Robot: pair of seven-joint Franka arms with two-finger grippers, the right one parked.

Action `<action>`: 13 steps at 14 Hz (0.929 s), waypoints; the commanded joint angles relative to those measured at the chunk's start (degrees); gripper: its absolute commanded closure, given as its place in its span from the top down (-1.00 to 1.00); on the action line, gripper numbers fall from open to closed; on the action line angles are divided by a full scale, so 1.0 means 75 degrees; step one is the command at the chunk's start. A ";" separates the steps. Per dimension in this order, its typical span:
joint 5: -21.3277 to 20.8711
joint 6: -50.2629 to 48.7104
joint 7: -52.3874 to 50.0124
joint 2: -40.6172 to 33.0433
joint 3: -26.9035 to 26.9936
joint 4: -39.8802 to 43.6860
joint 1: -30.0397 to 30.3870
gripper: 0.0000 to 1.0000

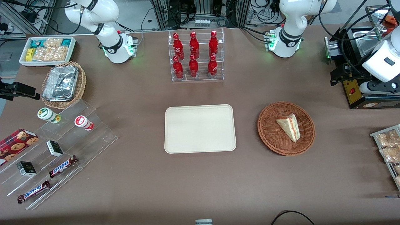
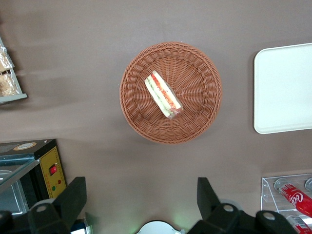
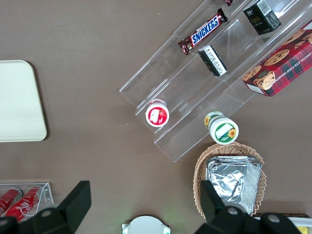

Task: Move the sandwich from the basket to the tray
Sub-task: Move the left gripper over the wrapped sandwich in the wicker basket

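The sandwich (image 1: 289,126) (image 2: 163,95), a clear-wrapped wedge with red-orange filling, lies in the round reddish-brown wicker basket (image 1: 272,134) (image 2: 200,117). The cream tray (image 1: 200,128) (image 2: 282,87) lies bare beside the basket, toward the parked arm's end. My gripper (image 2: 140,195) hangs open high above the brown table, with nothing between its black fingers (image 2: 73,195). It is well apart from the basket and farther from the front camera than it. The working arm's wrist (image 1: 382,62) shows at the table's working-arm end.
A clear rack of red bottles (image 1: 195,56) (image 2: 292,195) stands farther from the front camera than the tray. A black machine with a yellow panel (image 1: 353,90) (image 2: 48,170) and a rack of snack packets (image 1: 389,147) sit near the working arm. Acrylic steps with snacks (image 1: 62,147) lie toward the parked arm's end.
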State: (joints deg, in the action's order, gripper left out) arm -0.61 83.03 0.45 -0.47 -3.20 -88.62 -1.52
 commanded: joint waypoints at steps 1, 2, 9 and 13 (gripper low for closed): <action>-0.0118 -0.0078 0.0104 0.0039 0.0005 0.0075 -0.0090 1.00; -0.0083 -0.0078 0.0093 0.0050 -0.0007 0.0051 -0.0090 1.00; -0.0071 0.2203 -0.0024 -0.0160 0.0005 -0.2466 -0.0090 1.00; -0.0071 0.4135 -0.0082 -0.0184 0.0005 -0.4012 -0.0090 1.00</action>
State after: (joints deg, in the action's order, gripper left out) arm -0.62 107.67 0.45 0.80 -3.25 -111.65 -1.89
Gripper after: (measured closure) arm 0.000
